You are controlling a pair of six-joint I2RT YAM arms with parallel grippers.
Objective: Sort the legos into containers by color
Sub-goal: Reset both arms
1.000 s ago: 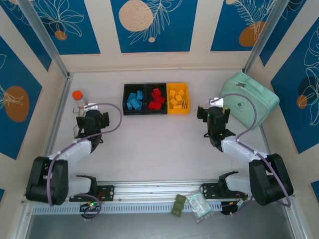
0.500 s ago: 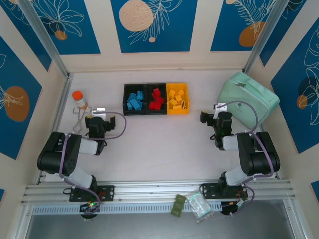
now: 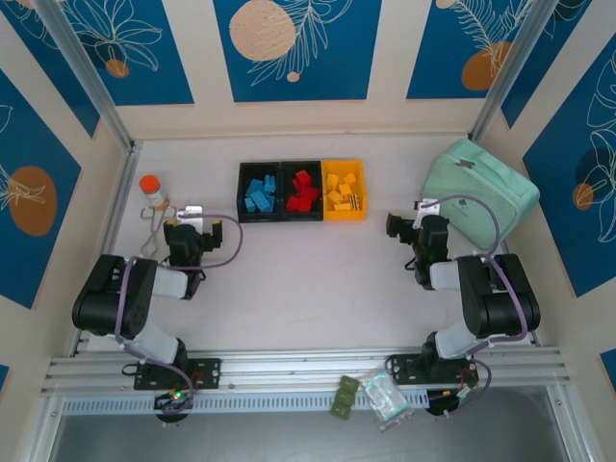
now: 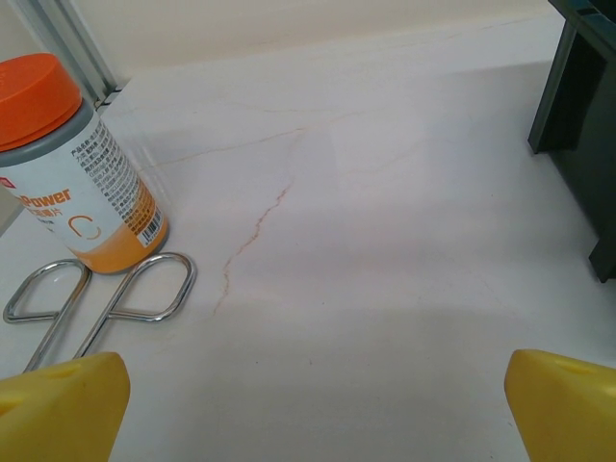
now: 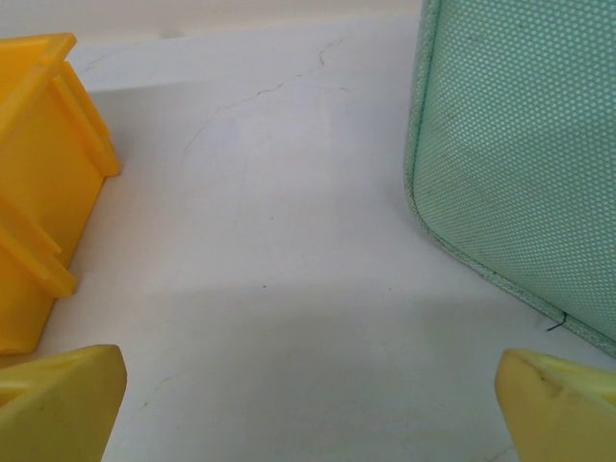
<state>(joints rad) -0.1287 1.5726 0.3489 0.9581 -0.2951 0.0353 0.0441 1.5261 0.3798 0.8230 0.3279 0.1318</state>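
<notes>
Start with the tabletop [image 3: 308, 279]: both arms are folded low at the near edge, one on each side of it. At far right lies the mint-green case [image 3: 486, 197], the bulkiest thing out there.

The containers [image 3: 280, 192] sit in a joined row at the back centre, and by the look of it your sorting is finished.

Your right hand [image 5: 313, 404] is spread wide and carrying nothing. It rests low over the gap between the yellow container [image 5: 38, 173] and the case. That's the tight spot. Swing left and you'd likely clip the yellow wall, and because the bins are joined, the whole row could slide or tip. Swing right and you snag the fabric.

Your left hand [image 4: 308, 409] is also wide and empty, facing the orange-capped bottle [image 4: 67, 164], with the black bin [image 4: 577, 144] off to the other side. The bottle is tall and narrow, so I'd expect a nudge to topple it. The wire loops [image 4: 106, 294] touching its base could catch a fingertip.

Now the legos: blue [image 3: 259, 194], red [image 3: 302, 192] and yellow [image 3: 340, 190], each colour in its own bin. They're small and light, so one jolt could hop them across.
</notes>
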